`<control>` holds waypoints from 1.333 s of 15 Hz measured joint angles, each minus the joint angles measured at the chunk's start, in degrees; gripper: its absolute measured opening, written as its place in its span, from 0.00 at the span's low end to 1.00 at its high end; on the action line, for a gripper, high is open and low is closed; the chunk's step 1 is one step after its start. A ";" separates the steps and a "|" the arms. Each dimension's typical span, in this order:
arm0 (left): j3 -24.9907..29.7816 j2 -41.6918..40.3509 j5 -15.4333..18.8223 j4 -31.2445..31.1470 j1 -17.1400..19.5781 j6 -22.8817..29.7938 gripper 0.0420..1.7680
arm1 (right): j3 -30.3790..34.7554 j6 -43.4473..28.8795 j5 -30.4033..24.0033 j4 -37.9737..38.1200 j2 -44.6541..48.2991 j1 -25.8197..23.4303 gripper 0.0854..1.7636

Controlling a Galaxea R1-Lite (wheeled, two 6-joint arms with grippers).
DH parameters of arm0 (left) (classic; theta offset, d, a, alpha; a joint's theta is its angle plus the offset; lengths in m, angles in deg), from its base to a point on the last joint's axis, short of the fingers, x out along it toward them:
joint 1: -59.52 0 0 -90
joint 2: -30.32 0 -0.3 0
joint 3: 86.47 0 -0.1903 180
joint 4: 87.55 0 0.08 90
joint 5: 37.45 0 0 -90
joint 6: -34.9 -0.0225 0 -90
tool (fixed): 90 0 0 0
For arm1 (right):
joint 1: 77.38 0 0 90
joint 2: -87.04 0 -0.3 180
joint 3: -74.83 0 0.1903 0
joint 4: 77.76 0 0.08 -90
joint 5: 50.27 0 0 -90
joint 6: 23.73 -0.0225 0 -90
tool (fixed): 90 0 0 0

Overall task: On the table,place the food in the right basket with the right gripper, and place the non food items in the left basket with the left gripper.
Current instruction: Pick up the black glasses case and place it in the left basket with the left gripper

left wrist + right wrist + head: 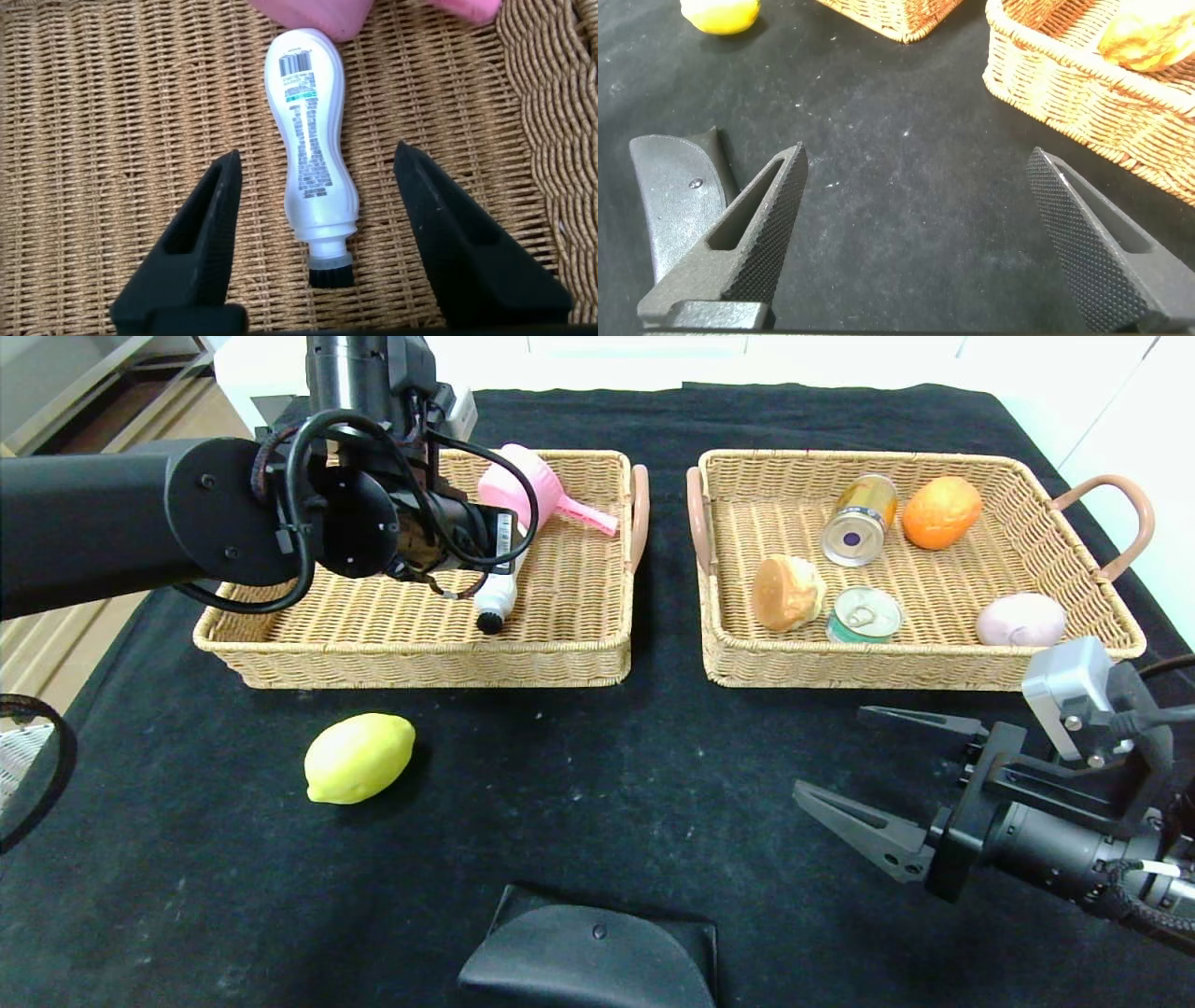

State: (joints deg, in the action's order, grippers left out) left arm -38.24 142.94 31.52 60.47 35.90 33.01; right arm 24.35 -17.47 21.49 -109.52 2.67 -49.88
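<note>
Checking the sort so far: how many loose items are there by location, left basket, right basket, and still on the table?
Left basket: 2, white bottle, pink scoop
Right basket: 5, gold can, orange, bun, green tin, pink oval
Table: 2, lemon, black pouch
Total: 9

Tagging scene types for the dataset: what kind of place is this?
Likely a lab sorting setup, not a home: a table draped in black cloth, two matching wicker trays, left basket and right basket, and assorted props like a lemon.
</note>
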 joint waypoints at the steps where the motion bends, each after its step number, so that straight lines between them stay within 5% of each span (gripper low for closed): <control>1: 0.20 -0.02 0.00 -0.04 0.00 0.00 0.72 | 0.02 0.00 -0.01 0.00 0.02 0.02 0.97; 6: 2.55 -2.32 0.88 -1.11 -0.52 -1.02 0.83 | -0.06 -0.15 -0.12 -0.02 0.30 0.00 0.97; 13: 19.99 -14.98 13.13 -3.19 -4.13 -13.57 0.91 | -1.08 -0.44 -0.30 0.67 1.11 -1.29 0.97; 20: 35.49 -25.82 15.06 -7.61 -13.48 -25.87 0.95 | -6.10 -4.14 -0.59 9.42 2.21 -5.24 0.97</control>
State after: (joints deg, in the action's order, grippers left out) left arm -2.76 117.12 46.58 52.86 22.42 7.14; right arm 18.25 -21.62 20.91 -100.10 4.87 -55.12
